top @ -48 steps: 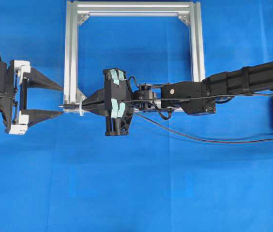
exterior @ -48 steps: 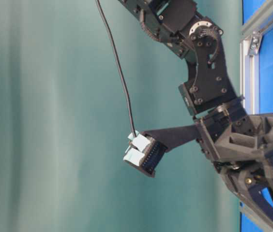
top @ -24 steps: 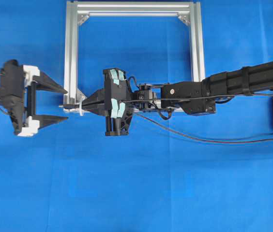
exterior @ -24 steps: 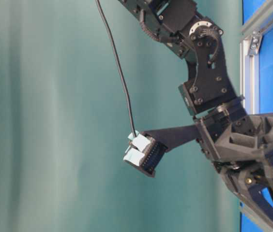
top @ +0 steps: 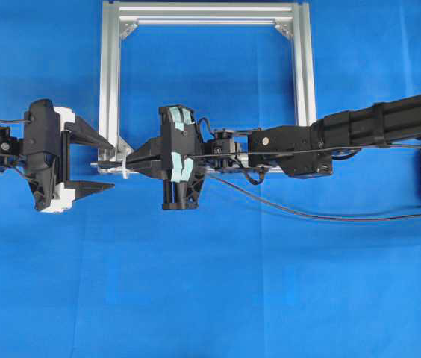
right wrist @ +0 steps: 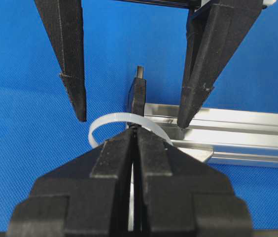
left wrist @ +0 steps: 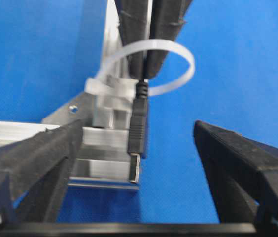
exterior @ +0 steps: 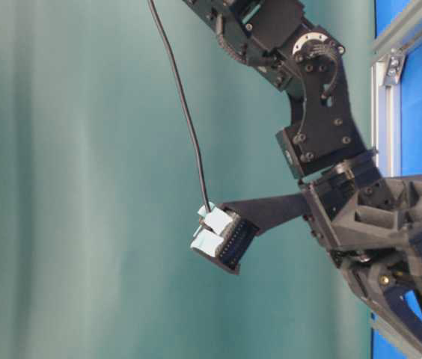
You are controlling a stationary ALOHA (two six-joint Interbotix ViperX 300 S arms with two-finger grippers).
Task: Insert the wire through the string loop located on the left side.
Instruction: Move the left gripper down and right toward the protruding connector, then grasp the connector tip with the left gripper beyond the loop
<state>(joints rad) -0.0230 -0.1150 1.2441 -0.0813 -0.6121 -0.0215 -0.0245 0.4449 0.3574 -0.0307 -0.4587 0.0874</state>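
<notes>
Left wrist view is pretty blurry: the plug [left wrist: 135, 133] tip looks soft, and the string loop [left wrist: 176, 54] passes in front of the right gripper's [left wrist: 149, 74] fingers.

The frame [top: 109, 82] is brushed silver aluminium, grooved and softly shiny; the string loop [left wrist: 171, 59] looks like smooth translucent white plastic, perhaps a cable tie, though blurred; the wire [left wrist: 137, 129] has a ribbed matt black plug with a pale metal tip; the blue table cover [right wrist: 25, 123] is finely textured and matt.
</notes>
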